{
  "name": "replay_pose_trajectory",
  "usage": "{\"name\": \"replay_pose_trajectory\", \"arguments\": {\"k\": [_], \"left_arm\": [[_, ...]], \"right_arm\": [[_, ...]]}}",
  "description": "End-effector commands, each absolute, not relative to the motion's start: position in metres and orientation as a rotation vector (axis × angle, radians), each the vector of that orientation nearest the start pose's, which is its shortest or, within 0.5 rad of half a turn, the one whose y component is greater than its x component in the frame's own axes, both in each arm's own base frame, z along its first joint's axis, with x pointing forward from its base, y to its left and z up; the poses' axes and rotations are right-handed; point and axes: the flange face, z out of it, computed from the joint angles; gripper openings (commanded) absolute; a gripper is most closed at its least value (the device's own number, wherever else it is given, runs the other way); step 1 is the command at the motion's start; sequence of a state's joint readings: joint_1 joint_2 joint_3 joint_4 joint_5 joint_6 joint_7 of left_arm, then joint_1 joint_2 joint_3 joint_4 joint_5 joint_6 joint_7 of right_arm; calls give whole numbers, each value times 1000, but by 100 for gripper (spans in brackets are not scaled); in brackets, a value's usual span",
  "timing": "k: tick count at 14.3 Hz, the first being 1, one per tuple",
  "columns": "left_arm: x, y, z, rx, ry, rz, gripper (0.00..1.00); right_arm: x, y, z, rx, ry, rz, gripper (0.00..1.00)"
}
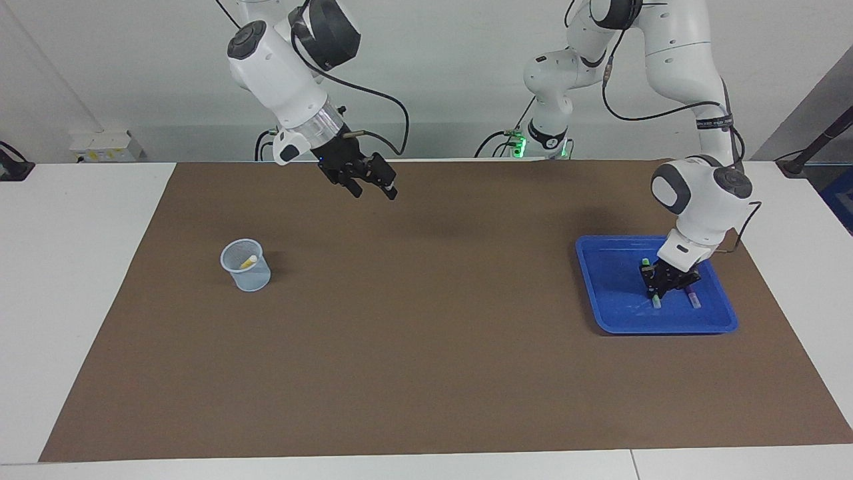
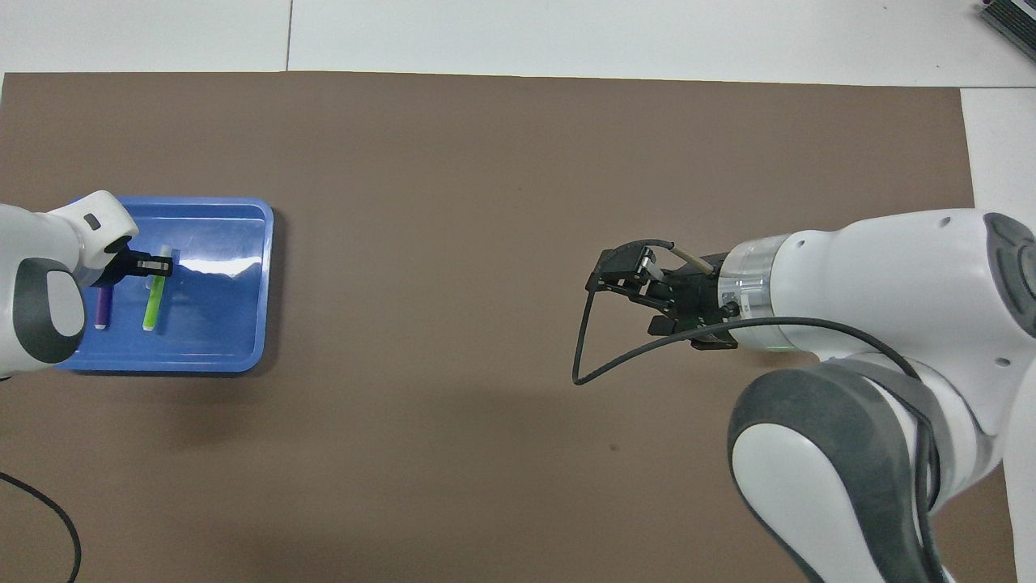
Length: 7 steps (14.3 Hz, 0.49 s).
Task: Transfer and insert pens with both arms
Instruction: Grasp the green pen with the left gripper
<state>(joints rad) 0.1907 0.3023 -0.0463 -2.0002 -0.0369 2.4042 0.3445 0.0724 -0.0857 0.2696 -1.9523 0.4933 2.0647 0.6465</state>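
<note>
The right gripper [image 1: 373, 183] hangs in the air over the bare brown mat [image 1: 426, 347] over the middle of the table, its fingers spread wide and holding nothing; this arm waits. At about the same depth, toward the left arm's end, the blue tray [image 1: 610, 313] holds two pens side by side: the green pen [image 2: 152, 300] and, just beside it, the purple pen [image 2: 104, 306]. The left gripper [image 1: 660, 288] is down in the tray with its fingers clamped together on the green pen near its upper end; the pen looks slightly tilted in the grip. At about the same depth, toward the right arm's end, the translucent cup [image 1: 246, 265] stands upright with the yellow pen [image 1: 248, 261] already inside. The step in hand appears to be the pick of the second pen. The next move likely calls for a straight lift clear of the tray rim, then a carry toward the middle for a handover to the waiting arm.
</note>
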Motion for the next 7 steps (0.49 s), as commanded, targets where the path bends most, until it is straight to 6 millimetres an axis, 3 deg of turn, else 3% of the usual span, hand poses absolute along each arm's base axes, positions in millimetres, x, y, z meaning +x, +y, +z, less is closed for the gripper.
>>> {"name": "replay_pose_trajectory", "arguments": {"k": [1,4,7], "left_arm": [[614,87,336,-3151,196,-113,0],[615,82,348,-3179,53,-95,0],[613,80,370,-3272,-216,-105,0]], "right_arm": [[507,211,540,-2559,688,51,100],[507,210,540,-2553,709,55,100],[507,212,541,-2547,730,61,100]]}}
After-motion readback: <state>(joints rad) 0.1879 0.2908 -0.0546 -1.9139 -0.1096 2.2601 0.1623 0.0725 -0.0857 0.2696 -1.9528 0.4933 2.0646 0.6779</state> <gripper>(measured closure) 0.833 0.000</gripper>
